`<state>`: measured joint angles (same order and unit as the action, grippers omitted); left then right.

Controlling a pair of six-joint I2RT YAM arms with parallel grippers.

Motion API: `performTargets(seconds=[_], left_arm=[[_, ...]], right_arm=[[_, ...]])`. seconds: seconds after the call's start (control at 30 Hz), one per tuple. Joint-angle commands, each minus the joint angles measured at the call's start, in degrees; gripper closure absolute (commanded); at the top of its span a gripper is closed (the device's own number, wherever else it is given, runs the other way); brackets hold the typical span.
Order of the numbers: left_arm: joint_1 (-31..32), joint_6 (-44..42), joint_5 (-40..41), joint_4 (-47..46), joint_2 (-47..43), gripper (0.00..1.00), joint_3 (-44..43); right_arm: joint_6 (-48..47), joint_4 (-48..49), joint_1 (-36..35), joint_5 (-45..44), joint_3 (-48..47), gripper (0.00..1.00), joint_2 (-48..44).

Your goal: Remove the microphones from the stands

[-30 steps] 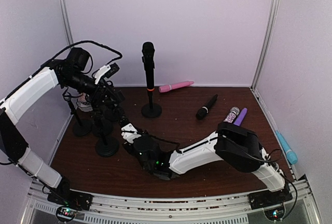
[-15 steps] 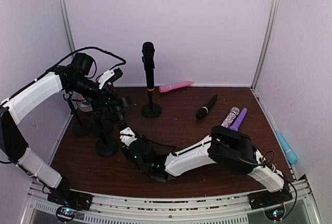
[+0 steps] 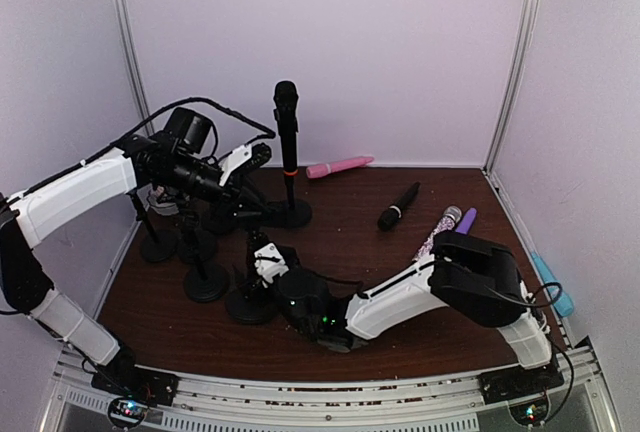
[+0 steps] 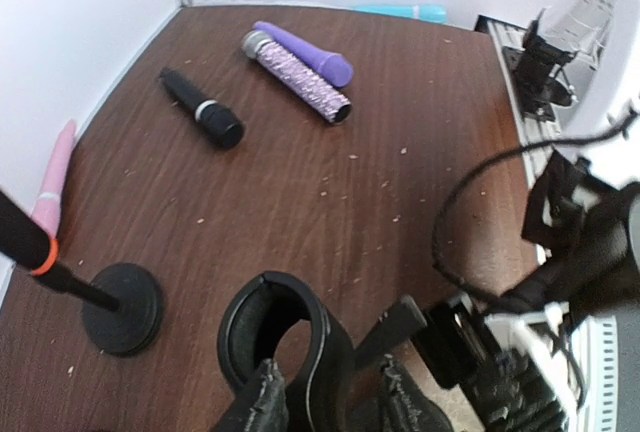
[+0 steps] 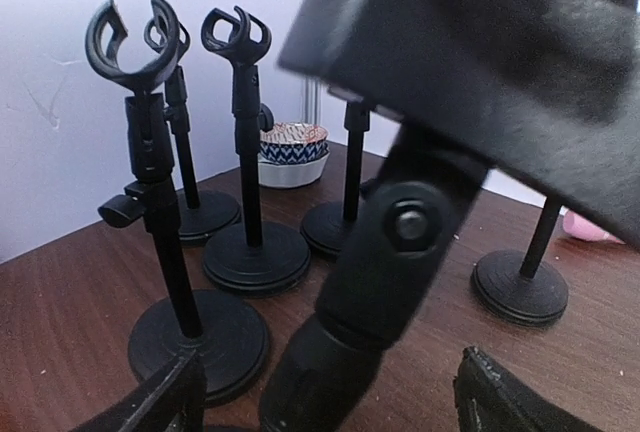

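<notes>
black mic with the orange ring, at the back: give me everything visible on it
The black microphone looks matte, with a rounded head on top and a slim straight body. An orange ring circles its lower end. It is upright, seated in its stand, close to the rear wall. Only the stand touches it.

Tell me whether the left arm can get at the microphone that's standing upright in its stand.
Probably, but not right away. The left gripper hangs just left of the microphone with nothing between them, yet its fingers are part open around an empty clip.
</notes>
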<state>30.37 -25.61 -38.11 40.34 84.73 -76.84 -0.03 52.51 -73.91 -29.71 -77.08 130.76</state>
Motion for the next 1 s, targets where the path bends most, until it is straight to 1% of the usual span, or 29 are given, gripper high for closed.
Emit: performTargets(seconds=[0.0,0.1,0.17,0.27,0.33,0.4,0.43,0.5,0.6,0.77,0.8,0.97], left_arm=[[2.16,-0.56,2.40,9.50,-0.28,0.65,3.81],[2.41,-1.73,3.02,11.06,-2.28,0.65,4.47],[2.49,-2.20,3.53,12.70,-3.86,0.65,5.32],[2.50,-2.17,3.85,13.36,-6.58,0.64,7.73],[2.60,-1.92,4.27,13.36,-8.35,0.62,9.40],[2.59,-1.76,4.63,13.38,-9.81,0.57,10.84],[2.66,-1.77,4.91,13.37,-10.37,0.51,11.22],[2.60,-2.02,5.72,13.91,-11.24,0.37,11.40],[2.60,-2.70,7.22,14.85,-12.22,0.25,10.57],[2.59,-3.30,9.75,16.26,-13.45,0.04,7.39],[2.59,-3.44,10.28,16.41,-13.92,0.02,6.60],[2.31,-4.35,12.59,18.11,-14.86,0.02,3.04]], right_arm=[[3.80,7.22,0.78,5.83,10.34,0.13,-10.22],[6.51,8.15,1.21,12.13,18.56,0.19,-16.45],[7.40,5.71,1.39,16.45,23.02,0.24,-20.17],[7.18,-4.99,1.40,21.45,26.12,0.32,-25.42],[6.48,-13.58,1.40,23.80,26.25,0.35,-28.17],[5.07,-22.31,1.40,26.25,24.46,0.38,-29.64],[4.53,-26.08,1.40,27.49,23.48,0.39,-29.78],[3.72,-30.62,1.31,29.52,22.10,0.42,-29.31],[4.18,-31.66,1.00,31.01,20.40,0.43,-27.37],[6.35,-34.76,-0.33,32.11,13.99,0.44,-20.18],[6.85,-35.67,-0.76,31.86,12.62,0.45,-18.76],[7.43,-41.48,-1.89,29.70,5.58,0.49,-12.86]])
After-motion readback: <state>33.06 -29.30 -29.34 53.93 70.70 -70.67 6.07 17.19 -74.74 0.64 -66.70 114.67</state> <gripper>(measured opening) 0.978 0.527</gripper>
